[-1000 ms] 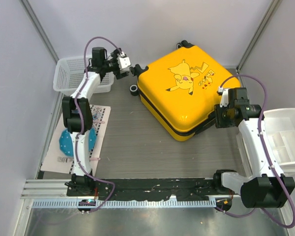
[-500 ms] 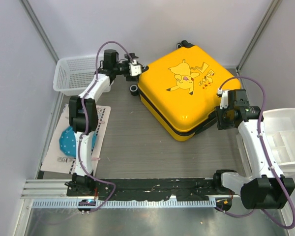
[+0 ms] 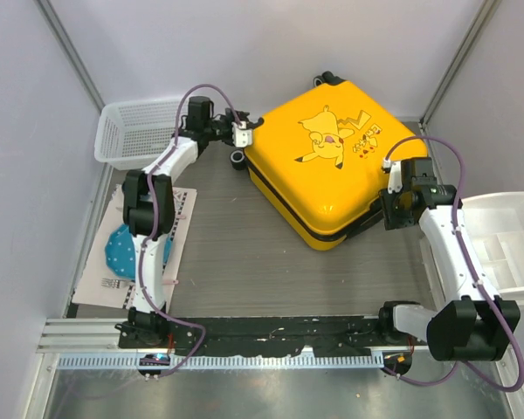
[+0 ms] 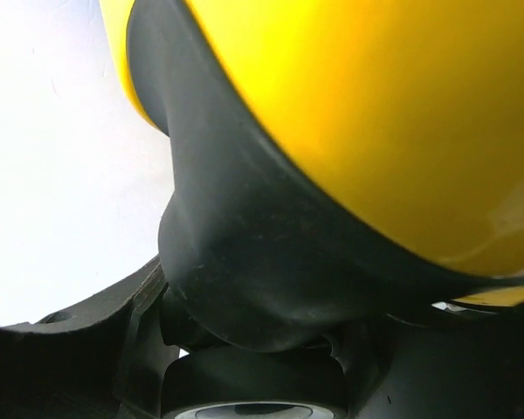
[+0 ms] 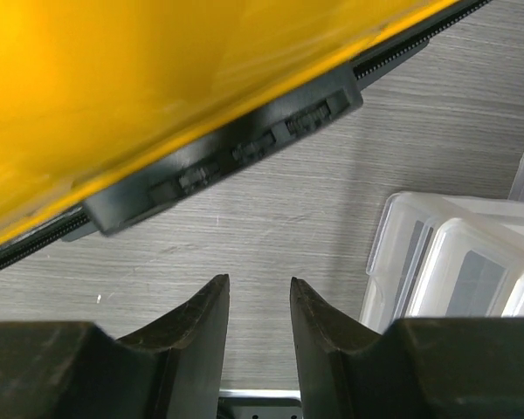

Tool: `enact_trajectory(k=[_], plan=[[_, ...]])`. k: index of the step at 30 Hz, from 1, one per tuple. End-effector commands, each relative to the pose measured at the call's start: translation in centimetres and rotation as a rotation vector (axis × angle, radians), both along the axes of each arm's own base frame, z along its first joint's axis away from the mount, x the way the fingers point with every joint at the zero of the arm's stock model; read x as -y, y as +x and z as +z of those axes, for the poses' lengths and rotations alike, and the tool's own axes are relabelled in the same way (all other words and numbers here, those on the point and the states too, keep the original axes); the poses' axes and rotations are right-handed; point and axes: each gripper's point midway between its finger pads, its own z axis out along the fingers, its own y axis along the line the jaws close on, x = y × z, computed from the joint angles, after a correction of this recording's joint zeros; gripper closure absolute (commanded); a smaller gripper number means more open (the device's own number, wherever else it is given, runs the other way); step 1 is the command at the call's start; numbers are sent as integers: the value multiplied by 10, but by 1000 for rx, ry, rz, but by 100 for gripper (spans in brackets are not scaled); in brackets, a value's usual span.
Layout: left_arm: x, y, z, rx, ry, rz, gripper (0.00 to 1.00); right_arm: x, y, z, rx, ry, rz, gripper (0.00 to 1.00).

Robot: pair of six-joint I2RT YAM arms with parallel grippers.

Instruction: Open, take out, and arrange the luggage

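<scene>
The luggage [image 3: 323,166] lies flat and shut on the tabletop [image 3: 236,262], turned cornerwise, with one of my pincers at each end of it. My left pincer [image 3: 244,133] is hard up against its wheel end. From that wrist I see the black wheel housing [image 4: 244,262] and yellow shell right in front, with my own fingers spread on either side of the housing.

My right pincer [image 3: 391,209] sits at the opposite side, partly spread with nothing between its fingers [image 5: 211,332]. Just ahead of its tips runs the case's side wall, carrying the black zip band [image 5: 402,59] and a black block [image 5: 236,161]. Both are near but untouched. The white drawer bins [image 5: 454,262] lie off to that pincer's right.

The band runs across my right pincer's front, side to side, not toward it. I judge the opening turns on this: my right pincer is the nearer one to the seam, and it would have to travel along the band rather than push straight in. I can make out no zip pull from here.
</scene>
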Motion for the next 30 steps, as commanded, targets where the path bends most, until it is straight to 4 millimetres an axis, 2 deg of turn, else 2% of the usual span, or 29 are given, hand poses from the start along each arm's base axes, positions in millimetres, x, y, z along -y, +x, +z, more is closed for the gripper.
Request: enact_trajectory(k=[1, 3, 4, 9, 10, 11, 12, 13, 14, 15, 16, 17, 18, 20, 21, 22, 23, 24, 25, 26, 27, 28, 30], plan=[[9, -26, 51, 91, -36, -69, 92, 1, 23, 6, 71, 4, -10, 60], [10, -36, 52, 81, -46, -85, 98, 0, 31, 4, 85, 9, -3, 60], [9, -48, 49, 64, -49, -87, 100, 0, 34, 3, 86, 10, 1, 60], [6, -88, 44, 44, -45, -116, 100, 0, 61, -8, 108, 1, 28, 62], [5, -98, 31, 3, -44, -119, 100, -6, 72, -5, 144, 27, 48, 62], [3, -109, 42, 8, -49, -122, 100, -6, 78, -5, 152, 30, 52, 62], [2, -122, 27, -40, -45, -132, 100, -7, 86, -11, 145, 32, 61, 62], [3, -134, 24, -67, -42, -145, 100, -7, 101, -4, 186, 27, 68, 63], [2, -146, 33, -59, -43, -154, 100, -6, 109, -2, 203, 26, 76, 62], [3, -163, 19, -100, -35, -167, 100, -6, 119, 1, 224, 14, 93, 62], [3, -175, 13, -130, -28, -178, 100, -5, 139, 4, 262, 9, 105, 62], [4, -186, 20, -122, -28, -188, 100, -6, 149, 8, 287, 5, 118, 62], [9, -202, 7, -158, -15, -205, 100, -6, 164, 18, 324, -2, 131, 62], [12, -217, 0, -184, 1, -205, 100, -7, 190, 12, 336, -3, 156, 62], [20, -232, -5, -215, 6, -218, 100, -8, 207, 27, 377, -5, 166, 62], [22, -237, -8, -231, 12, -210, 100, -8, 219, 31, 399, -7, 175, 62], [24, -240, -11, -247, 22, -189, 96, -9, 232, 16, 375, 3, 180, 63], [31, -251, -13, -324, 3, -164, 69, -10, 248, 34, 425, 2, 185, 62], [35, -252, -11, -343, -10, -147, 58, -10, 257, 34, 430, 5, 184, 62], [37, -252, -10, -366, -13, -115, 50, -10, 265, 30, 421, 11, 176, 62], [42, -255, -5, -392, -31, -106, 41, -8, 275, 46, 452, 7, 175, 61], [42, -259, -2, -456, -60, -76, 37, -7, 274, 48, 447, 11, 173, 59], [39, -262, 4, -491, -74, -43, 30, -2, 271, 67, 479, 15, 173, 56]])
